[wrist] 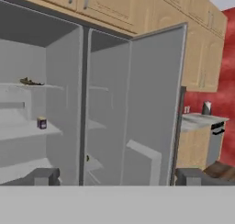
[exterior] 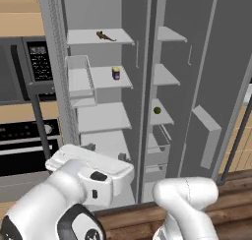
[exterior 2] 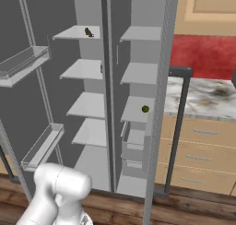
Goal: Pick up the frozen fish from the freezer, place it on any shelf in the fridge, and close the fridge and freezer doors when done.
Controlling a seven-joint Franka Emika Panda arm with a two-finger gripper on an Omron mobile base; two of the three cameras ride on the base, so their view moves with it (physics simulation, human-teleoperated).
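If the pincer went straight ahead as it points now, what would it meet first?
Probably the open freezer door: the hand view centres just left of its inner face, between the pincer fingertips. Depth is unclear, so the pincer could slip past its edge into the freezer.

1. The tall grey side-by-side unit (exterior: 142, 17) has smooth, matt walls and flat pale grey shelves (exterior: 101, 36).
2. The brown plank floor (exterior: 231, 195) looks like grained wood.
3. The white, dark-veined bench top (exterior 2: 203, 97) resembles polished marble.
4. The light wooden cabinets (wrist: 137, 7) appear satin-smooth.
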